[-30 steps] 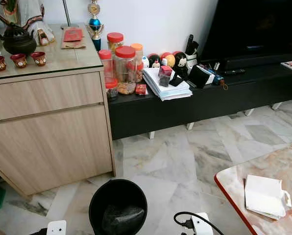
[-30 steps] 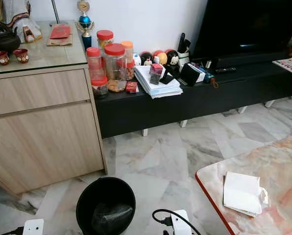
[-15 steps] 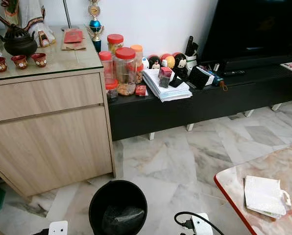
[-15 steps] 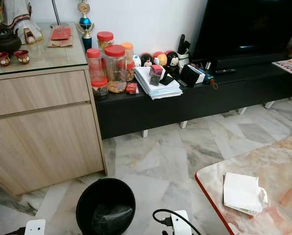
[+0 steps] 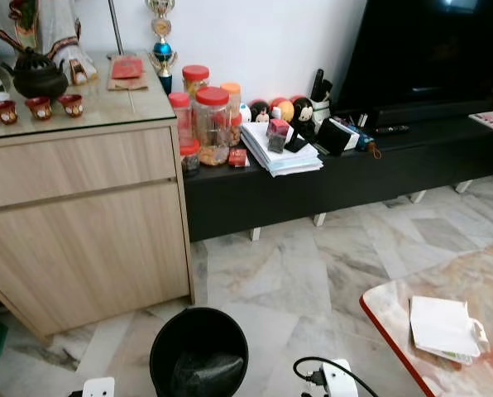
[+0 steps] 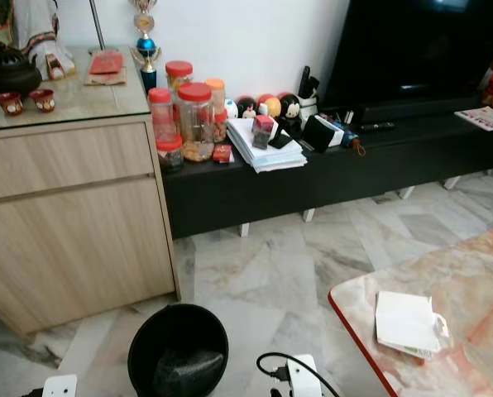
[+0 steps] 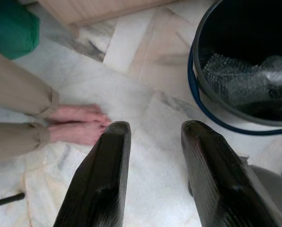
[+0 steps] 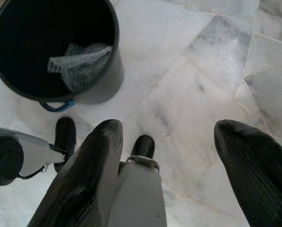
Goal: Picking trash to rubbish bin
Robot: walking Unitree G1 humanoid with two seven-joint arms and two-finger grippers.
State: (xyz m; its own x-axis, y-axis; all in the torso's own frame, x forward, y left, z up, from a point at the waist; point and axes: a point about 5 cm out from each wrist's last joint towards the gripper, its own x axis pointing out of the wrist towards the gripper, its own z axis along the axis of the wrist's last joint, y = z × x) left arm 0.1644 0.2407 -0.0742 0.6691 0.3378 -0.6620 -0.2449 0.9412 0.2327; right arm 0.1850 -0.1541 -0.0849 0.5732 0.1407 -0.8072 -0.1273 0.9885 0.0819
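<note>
A black rubbish bin [image 5: 198, 311] stands on the marble floor just in front of me, with crumpled bubble wrap [image 5: 203, 370] inside. A white folded paper [image 5: 441, 327] lies near the corner of the marble table [image 5: 478, 269] at my right. My left gripper [image 7: 155, 130] hangs open over the floor beside the bin's wall [image 7: 212, 106]. My right gripper [image 8: 169, 127] is open wide above the floor tiles, a little way from the bin [image 8: 105, 80] and its bubble wrap [image 8: 77, 66]. Neither holds anything.
A wooden cabinet [image 5: 81, 223] stands at the left behind the bin. A low black TV bench [image 5: 354, 174] with jars and papers runs along the wall. A person's bare feet [image 7: 79, 125] rest on the floor near my left gripper. A green object [image 7: 11, 26] lies by the cabinet.
The whole picture has slid slightly downward, so the head camera has tilted. The bin, the white paper and the arms stay where they were.
</note>
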